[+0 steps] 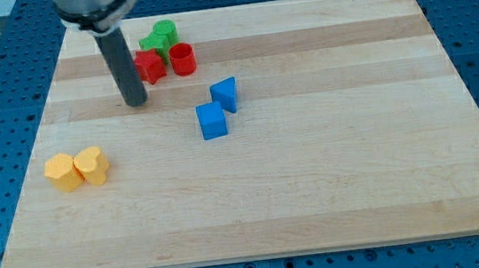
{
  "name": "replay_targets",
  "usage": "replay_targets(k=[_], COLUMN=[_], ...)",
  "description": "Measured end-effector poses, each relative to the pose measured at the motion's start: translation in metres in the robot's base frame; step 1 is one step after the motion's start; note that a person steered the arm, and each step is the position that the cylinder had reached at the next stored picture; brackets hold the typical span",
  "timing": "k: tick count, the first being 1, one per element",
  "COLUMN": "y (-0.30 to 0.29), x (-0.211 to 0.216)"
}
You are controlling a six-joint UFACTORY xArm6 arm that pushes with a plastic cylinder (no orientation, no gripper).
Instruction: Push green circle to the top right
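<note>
— Where is the green circle (164,31) sitting?
— At the desk's (332,169) top left, touching the red blocks (166,62). I'm carrying no claw; my tip (135,102) is resting just left of them.

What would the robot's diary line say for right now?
my tip: left of red blocks, apart | green blocks: top left, touching red | push: not begun

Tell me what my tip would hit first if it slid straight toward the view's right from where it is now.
Probably nothing nearby: my tip sits below the red blocks, so a straight rightward line likely passes under them and meets the blue triangular block first, though depth is uncertain.
</note>
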State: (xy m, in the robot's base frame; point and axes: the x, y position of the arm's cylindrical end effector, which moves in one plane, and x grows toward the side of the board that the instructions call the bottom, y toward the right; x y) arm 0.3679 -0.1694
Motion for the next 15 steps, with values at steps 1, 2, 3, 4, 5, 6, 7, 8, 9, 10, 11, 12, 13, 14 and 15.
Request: replay_targets(k=[1,2,3,4,5,6,7,8,9,10,11,12,13,14,15], y=[0.021,0.025,-0.016,-0.043,0.009,0.045,0.101,0.172,0.132,0.132,0.164,0.236,0.281,0.299,0.308], x=[-0.048,-0.053,-0.054,-0.099,-0.163,-0.176,-0.156,-0.127,-0.112,-0.078,-0.067,-0.097,-0.099,-0.099,-0.099])
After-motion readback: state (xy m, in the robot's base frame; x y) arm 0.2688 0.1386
